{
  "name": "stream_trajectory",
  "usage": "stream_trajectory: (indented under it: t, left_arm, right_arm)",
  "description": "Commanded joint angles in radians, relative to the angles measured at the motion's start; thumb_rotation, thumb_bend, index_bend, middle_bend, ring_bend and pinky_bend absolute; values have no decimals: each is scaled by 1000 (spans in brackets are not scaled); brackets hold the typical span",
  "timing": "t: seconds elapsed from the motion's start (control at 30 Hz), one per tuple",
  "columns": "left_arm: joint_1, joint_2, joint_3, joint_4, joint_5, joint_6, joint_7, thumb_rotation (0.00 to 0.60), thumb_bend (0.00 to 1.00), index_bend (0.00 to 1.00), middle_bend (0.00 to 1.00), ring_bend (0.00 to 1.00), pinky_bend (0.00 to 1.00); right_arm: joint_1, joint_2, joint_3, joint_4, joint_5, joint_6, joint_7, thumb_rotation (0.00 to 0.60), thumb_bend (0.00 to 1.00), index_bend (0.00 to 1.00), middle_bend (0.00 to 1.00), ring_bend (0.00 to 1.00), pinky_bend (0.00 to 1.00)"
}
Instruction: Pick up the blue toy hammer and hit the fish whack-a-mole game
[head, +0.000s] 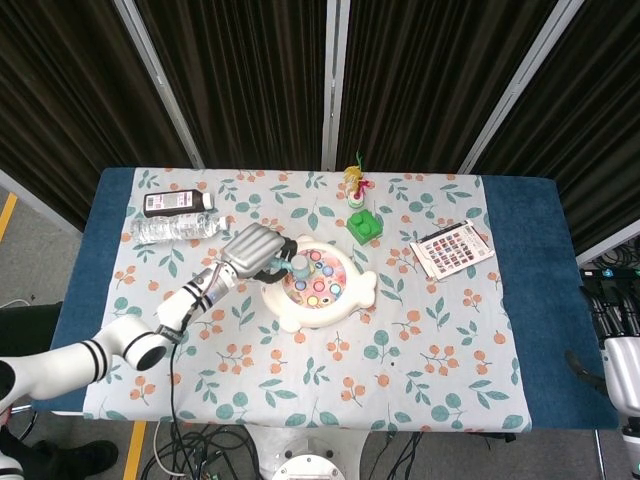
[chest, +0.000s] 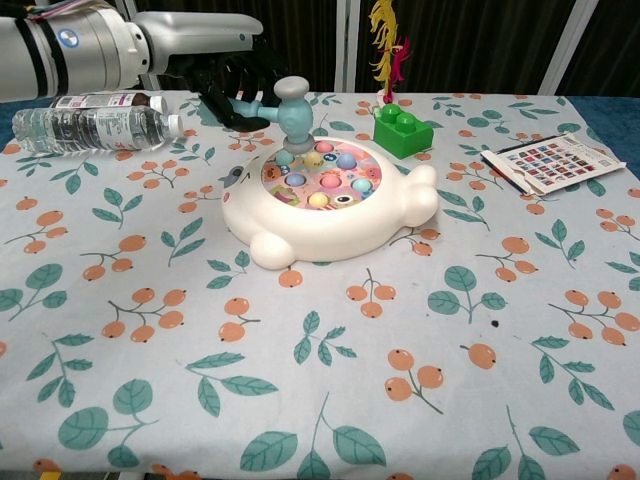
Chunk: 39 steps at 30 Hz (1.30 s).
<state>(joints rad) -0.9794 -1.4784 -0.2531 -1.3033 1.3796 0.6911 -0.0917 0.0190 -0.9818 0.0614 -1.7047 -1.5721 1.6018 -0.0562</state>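
My left hand (head: 252, 249) (chest: 232, 88) grips the handle of the blue toy hammer (chest: 293, 106) (head: 297, 266). The hammer's head hangs just above the far left pegs of the white fish whack-a-mole game (chest: 330, 200) (head: 320, 285), which sits mid-table with several coloured pegs on its pink top. I cannot tell whether the head touches a peg. The grey back and black fingers of my right hand (head: 622, 365) show at the right edge of the head view, off the table.
Two plastic bottles (chest: 90, 122) (head: 178, 226) lie at the far left. A green block (chest: 403, 127) with a yellow and pink feather toy (chest: 385, 40) stands behind the game. A printed card (chest: 553, 161) lies at the far right.
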Motion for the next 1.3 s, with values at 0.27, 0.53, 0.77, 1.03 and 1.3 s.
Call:
stream_trajectory:
  t: [0.27, 0.53, 0.77, 1.03, 1.3]
  left_arm:
    - [-45, -55, 2, 89, -153, -46, 146, 600, 610, 667, 660, 520, 568]
    - [-61, -54, 13, 77, -209, -63, 194, 600, 611, 668, 660, 520, 567]
    - [-56, 14, 0, -1, -239, -62, 173, 600, 611, 668, 660, 520, 568]
    - [-74, -15, 32, 36, -265, -82, 203, 600, 611, 668, 660, 520, 568]
    - [-78, -13, 38, 34, -286, -77, 212, 600, 611, 668, 660, 520, 569]
  right_arm:
    - [-3, 1, 3, 17, 7, -3, 22, 600, 132, 42, 167, 0, 0]
    - [-4, -1, 4, 22, 9, -3, 28, 600, 132, 42, 167, 0, 0]
    - [-8, -2, 5, 27, 7, 3, 34, 600, 132, 42, 167, 0, 0]
    - [-8, -5, 4, 33, 7, 0, 40, 600, 132, 42, 167, 0, 0]
    - [-17, -4, 8, 33, 8, 18, 40, 600, 133, 42, 167, 0, 0]
